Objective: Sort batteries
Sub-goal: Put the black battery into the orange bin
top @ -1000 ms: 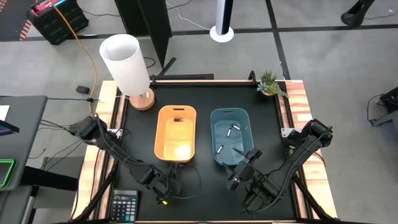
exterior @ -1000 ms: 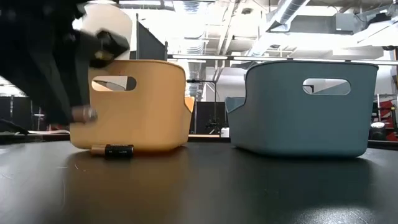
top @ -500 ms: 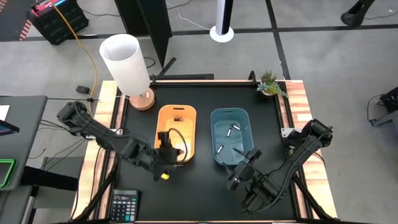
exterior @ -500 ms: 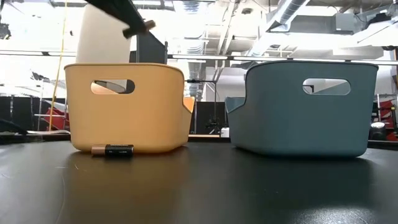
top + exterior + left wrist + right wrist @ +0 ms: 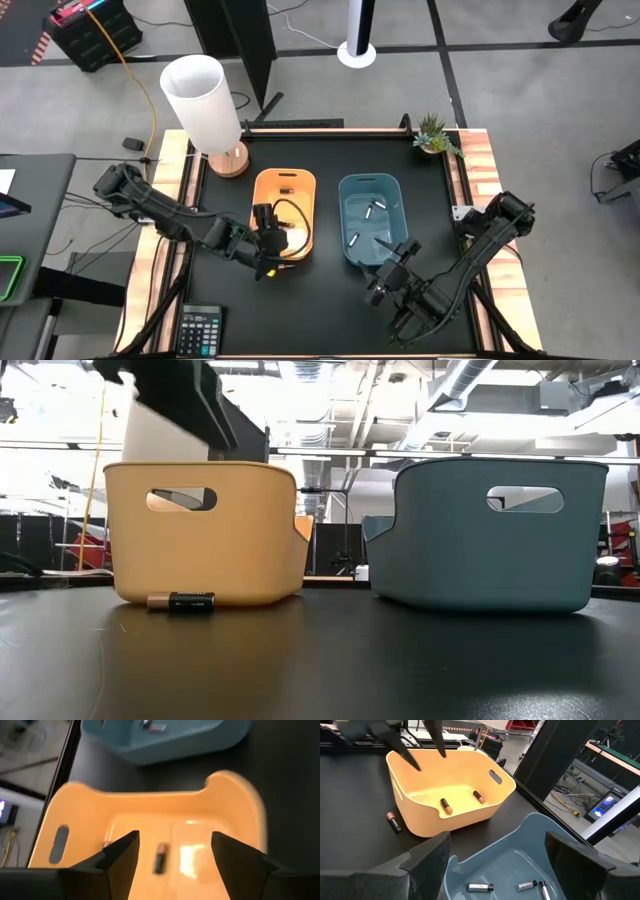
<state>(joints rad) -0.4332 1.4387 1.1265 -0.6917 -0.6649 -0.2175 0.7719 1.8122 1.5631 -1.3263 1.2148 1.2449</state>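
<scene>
The left gripper (image 5: pixel 175 836) hangs open over the near end of the orange bin (image 5: pixel 284 212) and touches nothing. Below it a dark battery (image 5: pixel 159 858) lies on the bin's floor. The right wrist view shows two dark batteries (image 5: pixel 446 806) (image 5: pixel 478 796) in that bin. Another dark battery (image 5: pixel 182 601) lies on the table against the orange bin's near wall. The blue bin (image 5: pixel 371 218) holds white batteries (image 5: pixel 480 887) (image 5: pixel 526 885). My right gripper (image 5: pixel 497 840) waits open at the blue bin's near end (image 5: pixel 392 258).
A white lamp (image 5: pixel 205 105) on a wooden foot stands at the table's far left corner and a small potted plant (image 5: pixel 436 133) at the far right. A calculator (image 5: pixel 200 328) lies at the near left. Open black tabletop lies in front of both bins.
My left gripper has risen from the table in front of the orange bin and gone toward the far edge until it was over that bin. Its fingers, shut on a small battery half a second ago, now stand apart. The right arm has kept still.
</scene>
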